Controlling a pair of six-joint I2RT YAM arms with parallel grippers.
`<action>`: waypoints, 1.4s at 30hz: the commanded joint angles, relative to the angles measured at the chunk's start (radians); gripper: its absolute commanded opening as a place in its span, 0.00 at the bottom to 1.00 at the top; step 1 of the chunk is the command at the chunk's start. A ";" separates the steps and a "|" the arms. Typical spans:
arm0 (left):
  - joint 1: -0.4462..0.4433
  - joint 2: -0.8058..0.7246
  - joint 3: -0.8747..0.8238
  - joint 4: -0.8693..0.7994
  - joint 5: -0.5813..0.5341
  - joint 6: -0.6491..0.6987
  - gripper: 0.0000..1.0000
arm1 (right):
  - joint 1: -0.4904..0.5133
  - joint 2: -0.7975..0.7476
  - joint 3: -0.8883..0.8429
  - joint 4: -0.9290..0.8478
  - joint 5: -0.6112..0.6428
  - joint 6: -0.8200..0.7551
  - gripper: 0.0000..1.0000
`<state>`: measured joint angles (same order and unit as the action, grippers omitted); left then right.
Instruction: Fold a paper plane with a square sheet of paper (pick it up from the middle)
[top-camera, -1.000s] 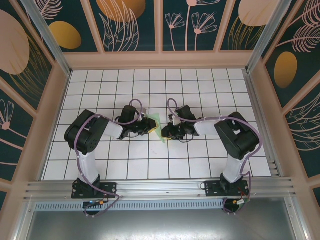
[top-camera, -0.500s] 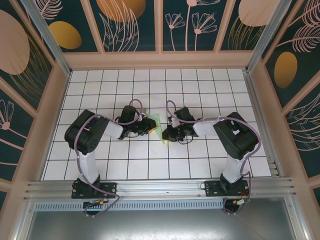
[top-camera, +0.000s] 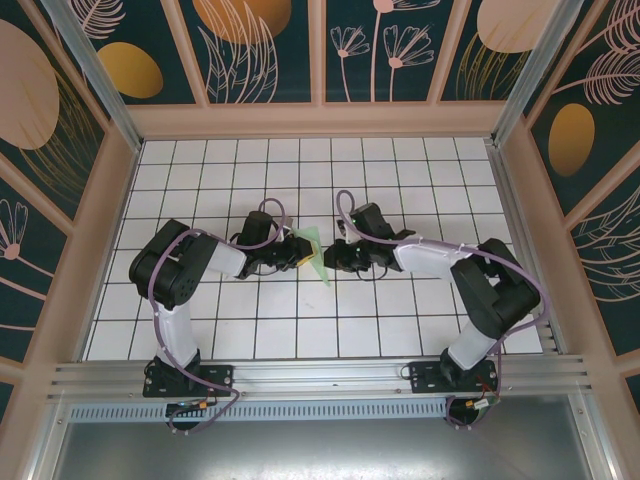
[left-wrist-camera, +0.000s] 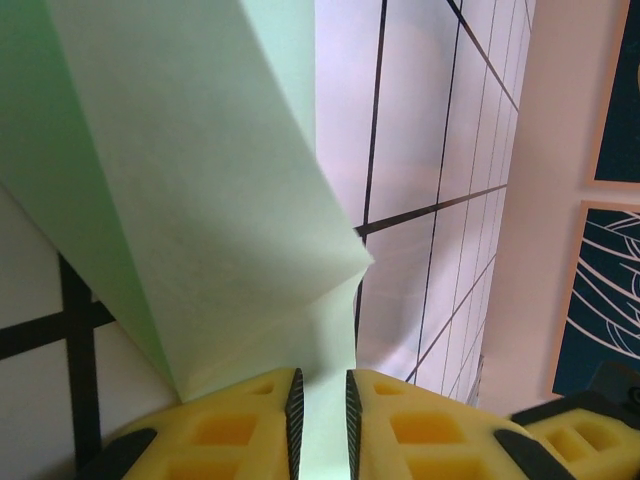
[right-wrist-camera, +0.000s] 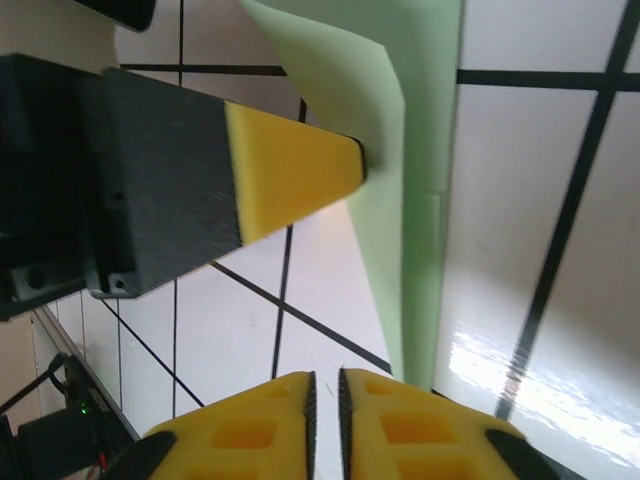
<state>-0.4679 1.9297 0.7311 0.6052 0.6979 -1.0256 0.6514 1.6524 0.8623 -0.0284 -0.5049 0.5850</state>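
Observation:
The sheet of paper (top-camera: 318, 258) is pale mint green and folded into a slim creased shape with a point toward the near side. It is resting on the gridded table (top-camera: 300, 180). My left gripper (top-camera: 301, 250) is partly open on its left side, and in the left wrist view a green layer (left-wrist-camera: 200, 180) runs down between the yellow fingers (left-wrist-camera: 235, 425) at the left gripper (left-wrist-camera: 320, 400). My right gripper (top-camera: 333, 256) sits just right of the paper. Its jaws (right-wrist-camera: 325, 395) stand almost together with only floor in the slit, and the paper (right-wrist-camera: 420, 200) passes beside its right finger.
A yellow-tipped finger (right-wrist-camera: 290, 165) of the left gripper presses the paper's fold in the right wrist view. The white gridded table is walled by pink rails and patterned panels (top-camera: 320, 50). Both arm bases (top-camera: 180, 375) stand on the near metal rail.
The right gripper has shifted slightly up and left toward the paper, while that arm's elbow swung outward to the right. The left gripper and the paper have stayed put.

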 joint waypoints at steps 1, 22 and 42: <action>-0.002 0.042 -0.002 -0.106 -0.077 0.016 0.22 | 0.035 0.057 0.057 -0.016 0.021 -0.004 0.13; -0.001 0.055 0.020 -0.207 -0.149 0.022 0.15 | 0.037 0.193 -0.006 0.051 -0.031 -0.015 0.10; -0.002 0.043 0.004 -0.187 -0.134 0.019 0.15 | 0.010 0.041 -0.041 -0.015 0.086 0.024 0.27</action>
<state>-0.4698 1.9289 0.7631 0.5129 0.6720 -1.0256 0.6617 1.7023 0.8440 -0.0090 -0.4347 0.5892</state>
